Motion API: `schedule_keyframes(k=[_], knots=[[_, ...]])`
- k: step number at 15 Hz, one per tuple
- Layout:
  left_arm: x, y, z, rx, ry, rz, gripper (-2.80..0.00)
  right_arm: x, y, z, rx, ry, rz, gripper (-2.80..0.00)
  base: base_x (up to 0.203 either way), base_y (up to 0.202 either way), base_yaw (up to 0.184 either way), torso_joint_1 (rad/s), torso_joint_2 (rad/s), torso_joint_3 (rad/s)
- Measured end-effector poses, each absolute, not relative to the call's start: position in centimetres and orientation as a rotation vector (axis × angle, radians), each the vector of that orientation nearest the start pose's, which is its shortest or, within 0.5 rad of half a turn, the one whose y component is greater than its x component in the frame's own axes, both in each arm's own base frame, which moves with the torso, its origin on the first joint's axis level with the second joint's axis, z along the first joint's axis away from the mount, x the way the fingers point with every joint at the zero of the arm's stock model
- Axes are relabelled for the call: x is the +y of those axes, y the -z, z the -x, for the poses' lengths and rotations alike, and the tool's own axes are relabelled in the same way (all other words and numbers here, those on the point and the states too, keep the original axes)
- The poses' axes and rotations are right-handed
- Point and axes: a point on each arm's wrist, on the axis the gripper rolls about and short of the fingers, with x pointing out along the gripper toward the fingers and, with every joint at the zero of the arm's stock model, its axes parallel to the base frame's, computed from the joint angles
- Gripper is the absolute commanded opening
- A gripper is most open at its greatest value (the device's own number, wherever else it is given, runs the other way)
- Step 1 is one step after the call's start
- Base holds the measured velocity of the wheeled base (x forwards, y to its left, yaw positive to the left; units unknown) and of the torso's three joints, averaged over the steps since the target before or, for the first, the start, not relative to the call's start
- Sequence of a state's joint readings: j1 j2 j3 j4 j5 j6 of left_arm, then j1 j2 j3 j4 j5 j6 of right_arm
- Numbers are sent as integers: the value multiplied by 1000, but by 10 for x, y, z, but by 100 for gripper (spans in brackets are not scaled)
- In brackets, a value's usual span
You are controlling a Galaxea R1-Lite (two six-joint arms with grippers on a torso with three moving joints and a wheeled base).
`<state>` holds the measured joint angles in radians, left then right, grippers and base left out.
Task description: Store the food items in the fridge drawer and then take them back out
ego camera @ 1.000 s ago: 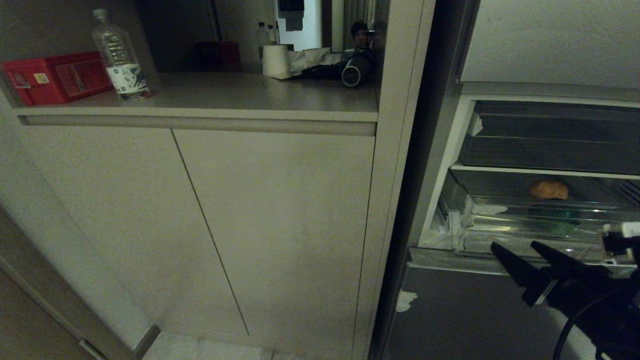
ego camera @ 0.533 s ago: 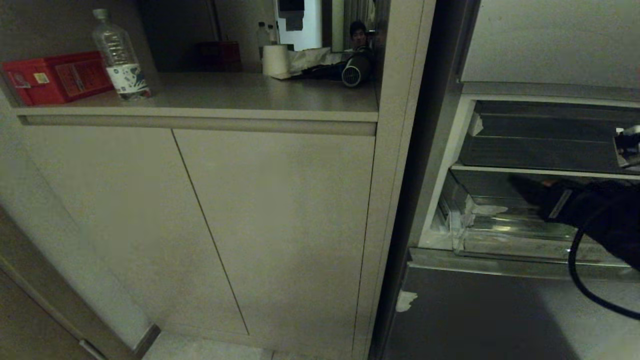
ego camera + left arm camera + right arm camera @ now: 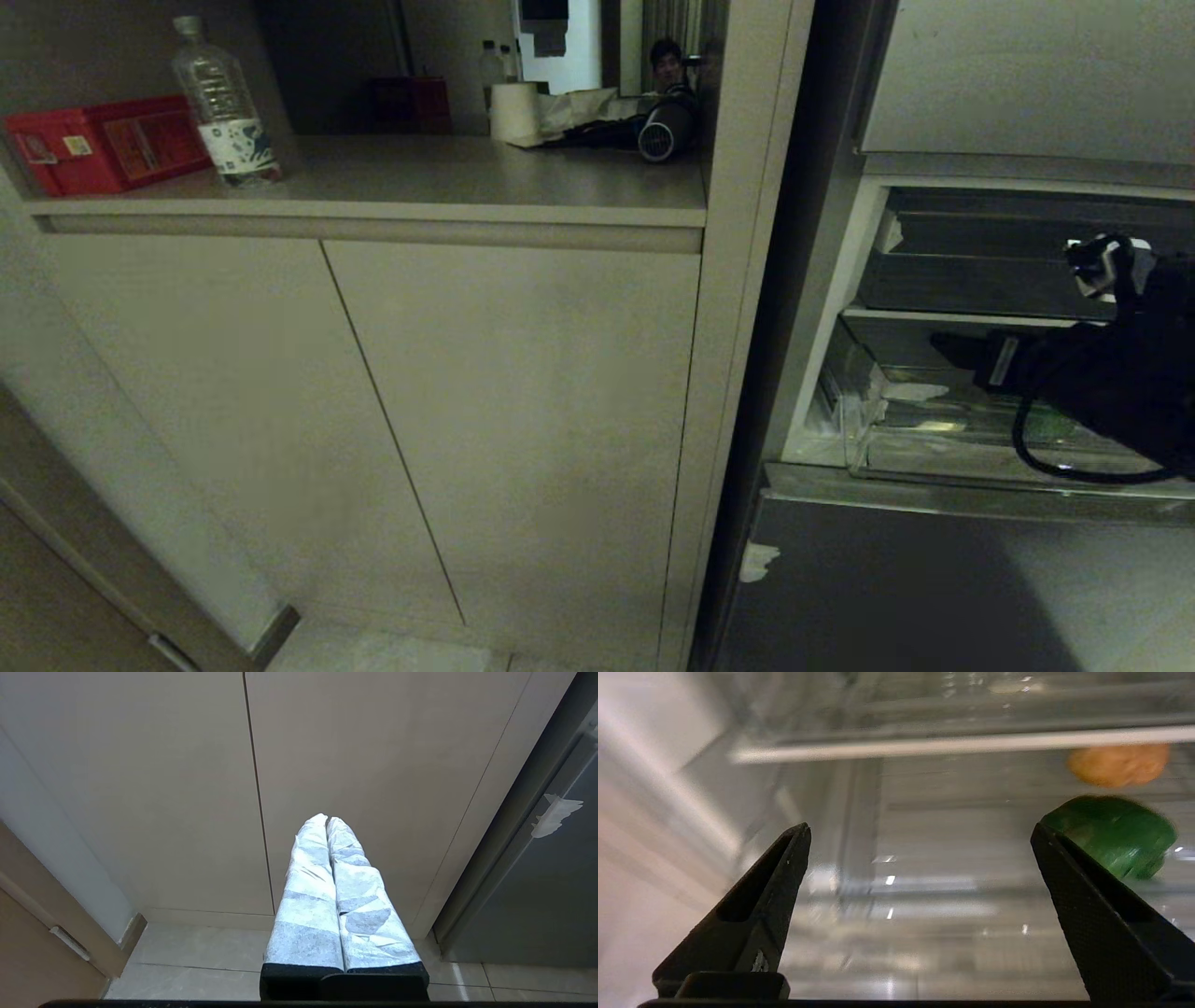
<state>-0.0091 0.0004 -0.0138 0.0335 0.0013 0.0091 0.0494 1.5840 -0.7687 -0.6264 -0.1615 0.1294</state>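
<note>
A tall beige cabinet (image 3: 373,420) with two plain doors fills the left and the middle of the head view. Its top is a flat surface (image 3: 448,177) that carries a red box (image 3: 103,145), a clear water bottle (image 3: 224,103), a paper roll (image 3: 513,112) and a dark hair dryer (image 3: 653,131). To the right of the cabinet stands the open fridge (image 3: 840,280), with a grey steel door front (image 3: 934,597) below the opening.

Inside the opening, the fridge drawer (image 3: 896,439) is pulled out a little; it is a clear plastic bin with whitish tape scraps on its front left corner. The right arm (image 3: 1111,383) reaches in over the drawer from the right side, and the right gripper (image 3: 920,830) is inside the drawer space. Its two black fingers (image 3: 761,900) are spread wide and hold nothing.

In the right wrist view, two food items lie on the ribbed floor of the drawer. The tan-brown lump (image 3: 1118,764) is far back, near the rear wall. The green item (image 3: 1115,835) is in front of it, just beside the tip of one finger; I cannot tell if they touch, because this picture is blurred by motion.

The left gripper (image 3: 327,819) is parked low in front of the cabinet doors, above the tiled floor (image 3: 201,970). Its fingers, wrapped in white cloth, are pressed together and empty.
</note>
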Motion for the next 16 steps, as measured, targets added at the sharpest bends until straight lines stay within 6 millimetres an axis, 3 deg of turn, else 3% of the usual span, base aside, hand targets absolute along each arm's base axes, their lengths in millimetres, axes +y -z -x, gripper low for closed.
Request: schedule_keyframes(k=[6, 12, 16], knots=[[0, -76, 24, 20, 8, -9, -280, 0, -208, -299, 288, 165, -97, 0, 0, 0, 0, 0, 0, 0], [0, -76, 24, 20, 8, -9, -280, -8, -223, -306, 486, 189, -53, 0, 0, 0, 0, 0, 0, 0], [0, -76, 24, 20, 8, -9, -280, -12, -219, -311, 574, 198, -27, 0, 0, 0, 0, 0, 0, 0]])
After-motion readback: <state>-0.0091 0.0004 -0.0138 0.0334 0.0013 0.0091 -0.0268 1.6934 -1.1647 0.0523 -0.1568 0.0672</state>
